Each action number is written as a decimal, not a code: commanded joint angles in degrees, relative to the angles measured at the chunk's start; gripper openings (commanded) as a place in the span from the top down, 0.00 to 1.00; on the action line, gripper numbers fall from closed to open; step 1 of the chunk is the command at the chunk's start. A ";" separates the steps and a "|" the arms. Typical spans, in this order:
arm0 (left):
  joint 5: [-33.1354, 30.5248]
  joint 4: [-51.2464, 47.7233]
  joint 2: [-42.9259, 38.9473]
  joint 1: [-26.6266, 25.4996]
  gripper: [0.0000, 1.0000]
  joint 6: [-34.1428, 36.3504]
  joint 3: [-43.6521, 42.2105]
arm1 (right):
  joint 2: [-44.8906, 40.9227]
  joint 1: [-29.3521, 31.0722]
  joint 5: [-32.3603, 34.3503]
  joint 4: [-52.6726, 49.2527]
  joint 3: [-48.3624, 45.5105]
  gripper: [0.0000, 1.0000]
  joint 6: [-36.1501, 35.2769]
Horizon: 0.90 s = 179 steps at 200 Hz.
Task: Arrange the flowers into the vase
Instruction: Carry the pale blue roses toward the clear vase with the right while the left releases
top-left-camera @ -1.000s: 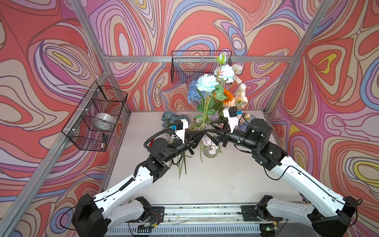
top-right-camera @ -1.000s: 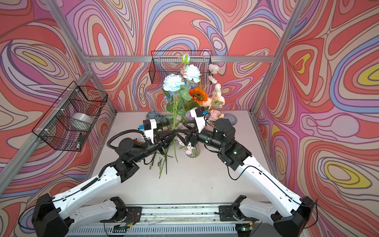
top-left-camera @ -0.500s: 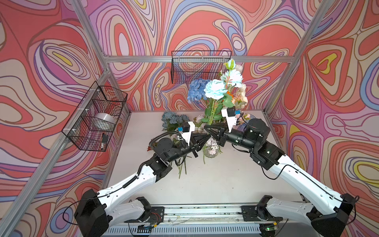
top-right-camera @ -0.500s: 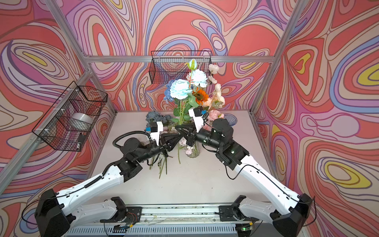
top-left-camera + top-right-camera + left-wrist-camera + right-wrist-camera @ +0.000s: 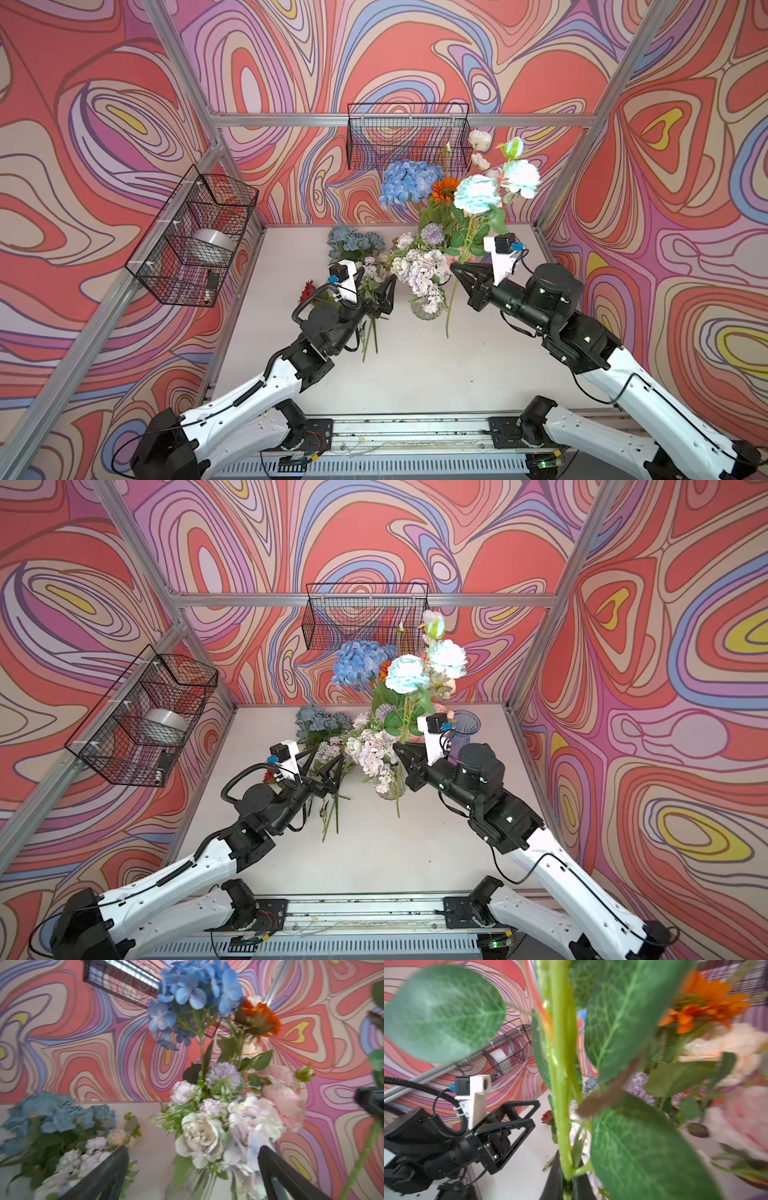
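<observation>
The right gripper [image 5: 455, 268] has its fingers [image 5: 553, 1180] pressed together on the green stem of the aqua rose spray [image 5: 476, 198], gripping it below the leaves. The right wrist view shows the stem pinched between the two black fingers at the lower middle of the frame. The spray stands nearly upright, right of centre in both top views, with its two pale blue blooms above the other flowers. Its lower end hangs free outside the glass vase [image 5: 424, 308], just beside it. The vase stands at the middle of the white counter [image 5: 415, 374] and already holds a blue hydrangea [image 5: 409, 185], an orange sunflower [image 5: 444, 190], a lilac pompom [image 5: 432, 233] and pale pink and cream blooms. The left gripper [image 5: 327, 758] is left of the vase, its fingers spread wide with nothing between them, over loose flowers [image 5: 371, 270] lying on the counter. A dusty-blue bunch [image 5: 355, 241] lies beyond them, toward the upper edge of the counter
</observation>
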 commanded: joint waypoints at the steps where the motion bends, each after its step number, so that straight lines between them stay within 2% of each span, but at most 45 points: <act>1: -6.77 -3.54 -0.34 1.87 0.00 -4.09 -0.53 | -1.13 -0.14 14.15 -4.14 -1.20 1.00 -5.29; 15: -4.35 -5.27 0.97 3.34 0.00 -5.97 -0.57 | -1.10 -0.07 18.54 -0.41 -2.72 1.00 -7.21; 29: -2.79 -5.81 3.00 4.40 0.00 -7.54 -0.53 | -1.19 -0.12 20.36 7.52 -5.51 1.00 -9.10; 71: 4.28 -4.15 10.22 8.38 0.00 -12.93 -0.57 | 0.72 -0.10 16.23 24.44 -7.05 1.00 -11.13; 104: 9.30 -2.79 14.20 8.57 0.00 -12.67 -0.23 | 1.49 -0.14 12.32 32.46 -7.04 1.00 -11.58; 179: 11.27 -2.25 15.65 8.61 0.00 -12.72 -0.30 | 2.60 -0.14 9.72 47.57 -14.69 1.00 -11.94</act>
